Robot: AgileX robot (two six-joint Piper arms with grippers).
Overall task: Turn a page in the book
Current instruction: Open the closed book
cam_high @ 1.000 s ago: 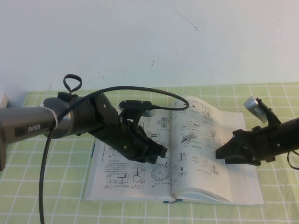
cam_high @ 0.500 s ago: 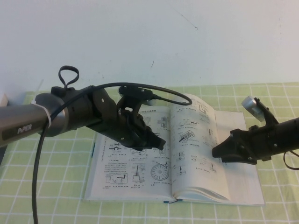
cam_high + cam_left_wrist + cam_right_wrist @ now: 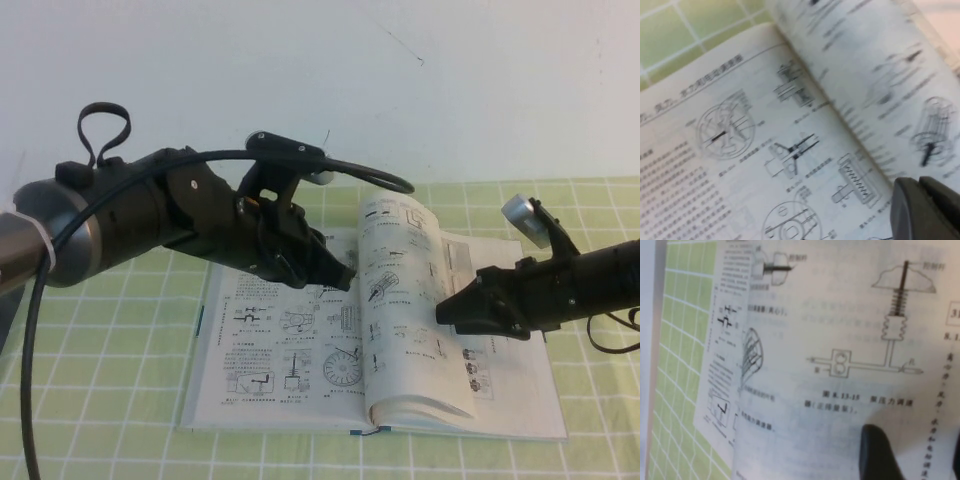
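**Open book, one leaf standing near the spine, a gripper on each side**

The left gripper [image 3: 343, 276] hangs over the left-hand half of the book [image 3: 270, 370], its tip close to the spine and toward the book's far edge. The left wrist camera catches only the dark fingertips [image 3: 927, 210] in a corner of its picture, side by side: this tool is closed. That wrist camera also shows what the high one cannot: the left-hand sheet up close, with a wheel-like figure and several small mechanical drawings, and the gutter running diagonally past the fingertips.

The book lies open on the green checked cloth [image 3: 100, 400], roughly central and near the table's front edge, grey-blue cover edges showing at its left side and bottom. The page [image 3: 405, 300] stands raised and curled just right of the spine, its printed face of small diagrams turned to the high camera.

The right gripper [image 3: 446, 312] reaches in from the table's right edge, its tip against or just behind the raised leaf, over the book's right half; the high view does not settle contact. In the right wrist view two dark fingers [image 3: 880, 452] sit apart at the frame's lower edge, spread, nothing between them but paper behind, printed with a spring-and-rod drawing.
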